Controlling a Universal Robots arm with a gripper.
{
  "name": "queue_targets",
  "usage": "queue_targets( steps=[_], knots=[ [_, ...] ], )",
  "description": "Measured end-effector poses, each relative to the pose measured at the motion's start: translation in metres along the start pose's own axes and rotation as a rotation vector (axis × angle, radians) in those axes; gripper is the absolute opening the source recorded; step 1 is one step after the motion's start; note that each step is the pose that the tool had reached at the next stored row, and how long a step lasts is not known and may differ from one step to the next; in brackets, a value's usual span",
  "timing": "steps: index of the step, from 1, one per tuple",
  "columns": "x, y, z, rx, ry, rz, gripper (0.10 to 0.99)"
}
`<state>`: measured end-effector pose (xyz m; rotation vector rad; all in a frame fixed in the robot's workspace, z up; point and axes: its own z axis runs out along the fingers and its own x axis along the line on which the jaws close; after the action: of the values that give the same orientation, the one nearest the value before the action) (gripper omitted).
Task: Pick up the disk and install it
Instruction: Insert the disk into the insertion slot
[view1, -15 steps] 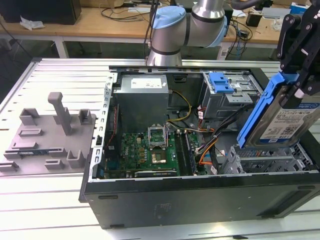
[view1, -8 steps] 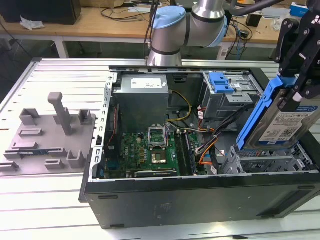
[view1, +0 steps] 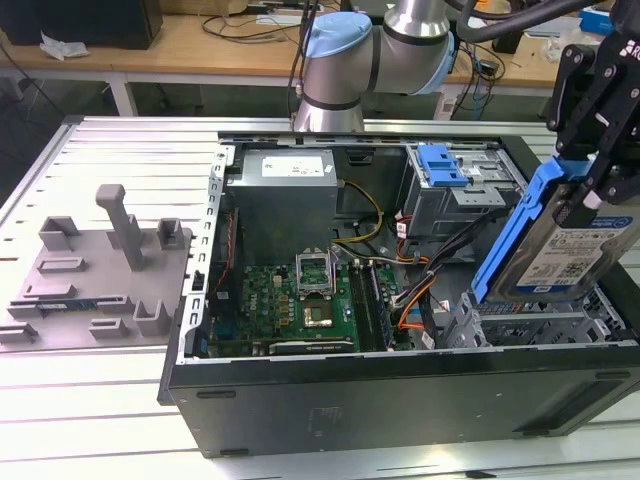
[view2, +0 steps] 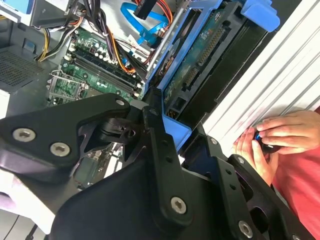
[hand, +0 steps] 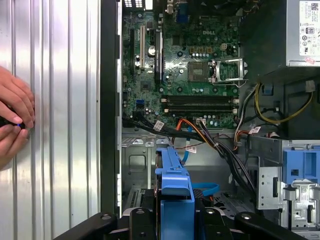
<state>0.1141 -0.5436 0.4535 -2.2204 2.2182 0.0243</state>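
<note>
One step was in hand: the carry. My gripper (view1: 590, 195) was clamped on the disk (view1: 572, 250) by its blue bracket, holding it tilted above the computer case (view1: 400, 405), over the drive cage (view1: 530, 325) inside that case. Seating it, I judged, would call for levelling it first. The case also held a motherboard (view1: 290, 300) and a power supply (view1: 285, 190).

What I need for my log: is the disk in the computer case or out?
Out. The gripper holds the disk tilted on edge over the drive cage, not seated.
</note>
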Motion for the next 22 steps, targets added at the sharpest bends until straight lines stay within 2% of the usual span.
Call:
queue_targets(
  steps=[13, 22],
  knots=[
    [0.0016, -0.0001, 0.0087, 0.000, 0.0004, 0.000, 0.365],
    [0.0026, -0.0003, 0.0209, 0.000, 0.0001, 0.000, 0.365]
  ],
)
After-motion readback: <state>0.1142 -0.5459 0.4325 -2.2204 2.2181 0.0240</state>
